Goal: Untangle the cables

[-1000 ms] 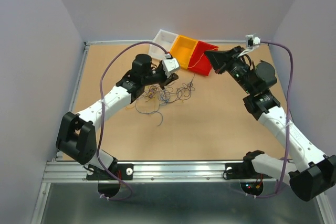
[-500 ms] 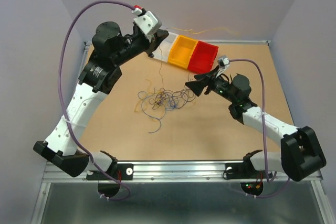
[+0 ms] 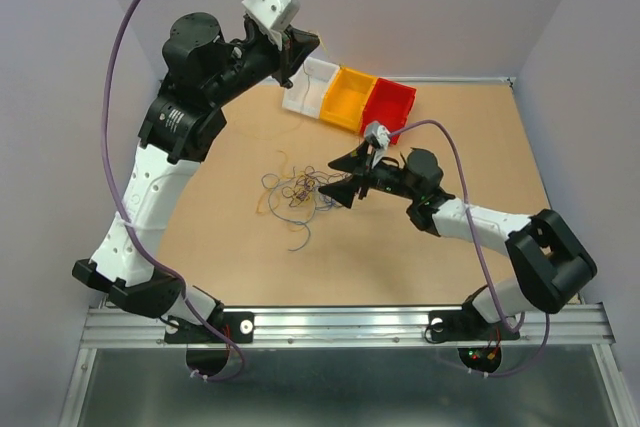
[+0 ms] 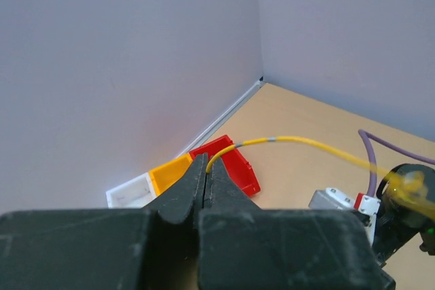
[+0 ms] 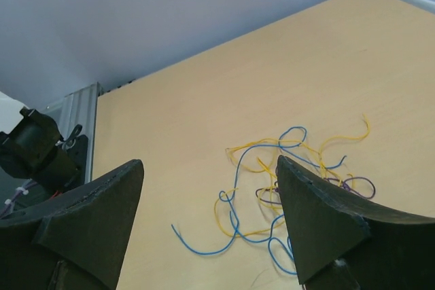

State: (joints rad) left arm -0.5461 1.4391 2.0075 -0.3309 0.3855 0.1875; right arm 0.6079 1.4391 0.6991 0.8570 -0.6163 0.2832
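right jaws now closer to cables point(image 3: 300, 190), wide apart, empty

Bright, even, diffuse light, with only faint soft shadows on the counter point(image 3: 420, 257). In the left wrist view the yellow cable point(image 4: 306, 142) blurs at lower right.

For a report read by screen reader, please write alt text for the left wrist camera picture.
The left gripper is shut on a thin yellow cable that arcs away to the right. Below, a white bin, an orange bin and a red bin sit in a row on the table by the wall.
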